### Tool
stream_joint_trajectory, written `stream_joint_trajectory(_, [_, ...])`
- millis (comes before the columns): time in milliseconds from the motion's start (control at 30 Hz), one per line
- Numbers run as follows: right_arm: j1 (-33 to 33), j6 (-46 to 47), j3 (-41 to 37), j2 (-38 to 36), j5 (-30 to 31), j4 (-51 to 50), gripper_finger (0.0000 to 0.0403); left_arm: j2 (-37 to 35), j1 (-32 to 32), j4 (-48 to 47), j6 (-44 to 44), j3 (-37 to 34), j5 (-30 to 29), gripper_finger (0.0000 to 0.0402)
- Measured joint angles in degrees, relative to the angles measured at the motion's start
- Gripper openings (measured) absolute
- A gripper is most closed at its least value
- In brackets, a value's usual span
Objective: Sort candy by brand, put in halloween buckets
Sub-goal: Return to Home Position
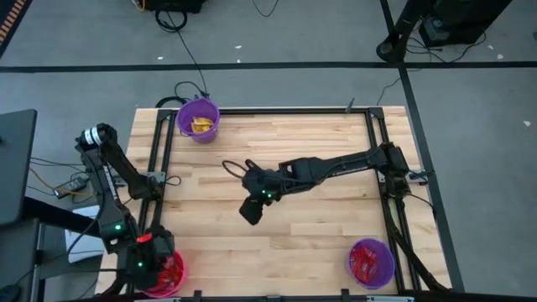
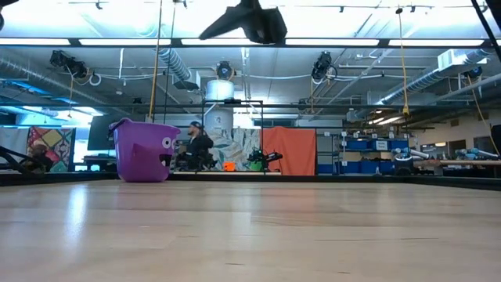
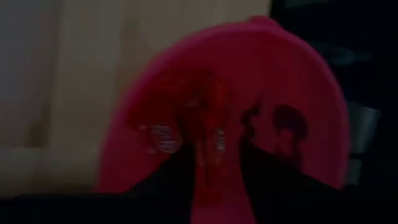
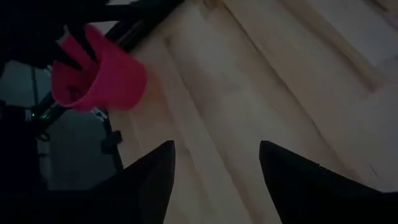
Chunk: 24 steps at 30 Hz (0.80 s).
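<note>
Three halloween buckets stand on the wooden table. A purple one [image 1: 198,119] at the far left holds yellow candy [image 1: 201,125]. A pink one [image 1: 164,273] at the near left corner holds red candy [image 3: 163,138]. A purple one [image 1: 371,262] at the near right holds reddish candy. My left gripper [image 3: 214,155] hangs over the pink bucket's mouth, pointing down, fingers apart, a red bar [image 3: 210,134] showing in the gap. My right gripper [image 1: 252,210] stands open above the bare middle of the table, nothing between its fingers [image 4: 155,180]. My left gripper has its two fingers [image 3: 168,180] on either side of a red bar over the pink bucket. The view is dark and blurred, and I cannot tell whether the fingers touch the bar or it lies loose in the bucket below.
Black frame rails [image 1: 159,159] run along the table's left, right and far edges. The table's middle and near centre [image 1: 277,252] are bare wood. In the low view the far purple bucket [image 2: 145,150] stands at the left, and the right arm [image 2: 246,22] shows at the top.
</note>
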Motion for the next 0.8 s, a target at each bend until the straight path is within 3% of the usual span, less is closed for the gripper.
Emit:
stream_joint_trajectory(133, [-1.0,0.2,0.0,0.0,-1.2,-4.1,0.0230,-0.4,0.1,-5.5,0.1,0.0,-0.7,0.0170])
stream_joint_trajectory(300, [-2.4,-1.7,0.0,-0.1,-1.2,-8.0,0.0202,-5.7,2.6,-9.9,3.2,0.0,-1.7,0.0182])
stream_joint_trajectory(667, [-3.0,-6.0,0.0,-0.1,-1.8,-7.7,0.0120,-26.7,12.6,-11.5,12.9,0.1,-17.1,0.0183])
stream_joint_trajectory(800, [-2.7,-12.3,1.5,-0.2,2.2,-7.7,0.0069,-31.3,18.7,-11.5,21.9,0.1,-23.1,0.0183])
